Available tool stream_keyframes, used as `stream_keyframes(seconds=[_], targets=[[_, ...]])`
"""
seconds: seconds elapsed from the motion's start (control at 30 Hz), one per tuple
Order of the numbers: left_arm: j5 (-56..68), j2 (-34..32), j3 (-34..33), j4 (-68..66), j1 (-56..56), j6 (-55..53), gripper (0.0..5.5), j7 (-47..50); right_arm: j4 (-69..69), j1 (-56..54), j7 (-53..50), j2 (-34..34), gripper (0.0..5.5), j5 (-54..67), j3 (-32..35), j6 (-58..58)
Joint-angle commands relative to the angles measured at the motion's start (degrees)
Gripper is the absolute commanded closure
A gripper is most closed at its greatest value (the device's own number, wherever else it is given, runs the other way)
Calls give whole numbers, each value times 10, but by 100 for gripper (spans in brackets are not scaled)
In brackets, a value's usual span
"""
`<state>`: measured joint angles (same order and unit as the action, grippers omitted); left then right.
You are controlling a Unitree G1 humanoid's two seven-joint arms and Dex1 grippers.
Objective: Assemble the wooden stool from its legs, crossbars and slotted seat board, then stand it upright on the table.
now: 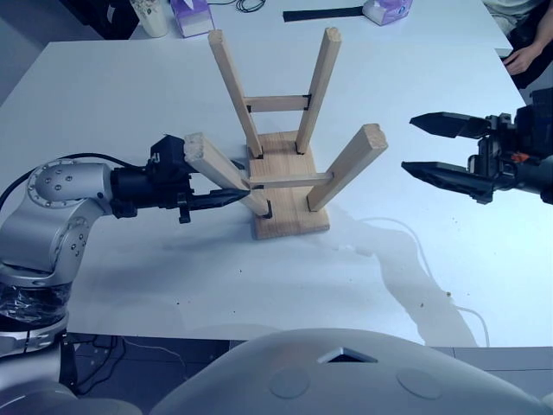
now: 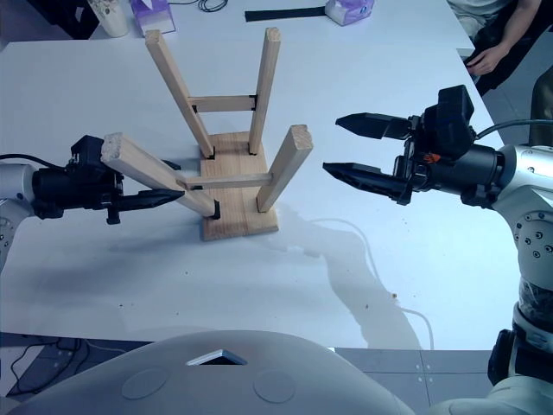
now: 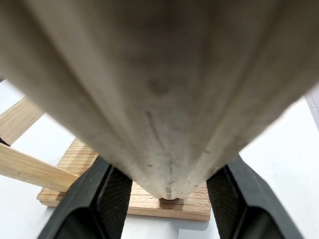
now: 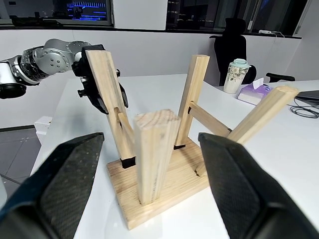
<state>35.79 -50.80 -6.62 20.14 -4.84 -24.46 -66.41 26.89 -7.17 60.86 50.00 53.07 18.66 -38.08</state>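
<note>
The wooden stool stands upside down, its slotted seat board point(image 1: 289, 220) flat on the white table and its legs pointing up. Crossbars point(image 1: 276, 103) point(image 1: 289, 181) join the leg pairs. My left gripper point(image 1: 226, 200) is shut on the near-left leg point(image 1: 216, 164), about midway up; in the left wrist view that leg point(image 3: 159, 89) runs between the dark fingers point(image 3: 94, 204). My right gripper point(image 1: 408, 145) hangs open to the right of the near-right leg point(image 1: 347, 166), apart from it, with nothing between its fingers point(image 4: 65, 184).
A cup point(image 1: 154, 15), two tissue packs point(image 1: 192, 15) point(image 1: 386, 10) and a black strip point(image 1: 321, 14) lie along the far edge. A thin white cable point(image 1: 415, 251) curves over the table right of the stool. The table's front edge is close.
</note>
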Motion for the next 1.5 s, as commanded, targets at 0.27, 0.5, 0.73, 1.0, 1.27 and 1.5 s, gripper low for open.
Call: stream_keyframes(seconds=[0.27,0.5,0.73,1.0,1.27,1.5], targets=[[-94,35,68,-78,25,63,345,44,17,0,-1,-2,200,-1,-9,11],[-81,37,83,-86,1,43,345,52,37,-10,-8,-10,200,15,-24,6],[-74,36,96,-100,-34,6,345,57,97,-24,-75,-69,200,25,-94,3],[-105,36,132,-127,-68,-22,345,81,100,-101,-219,-179,200,-63,-228,7],[-108,41,150,-136,-83,-27,345,99,40,-168,-359,-290,200,-169,-286,7],[-82,49,132,-134,-86,-49,345,111,-103,-252,-412,-369,200,-312,-360,56]])
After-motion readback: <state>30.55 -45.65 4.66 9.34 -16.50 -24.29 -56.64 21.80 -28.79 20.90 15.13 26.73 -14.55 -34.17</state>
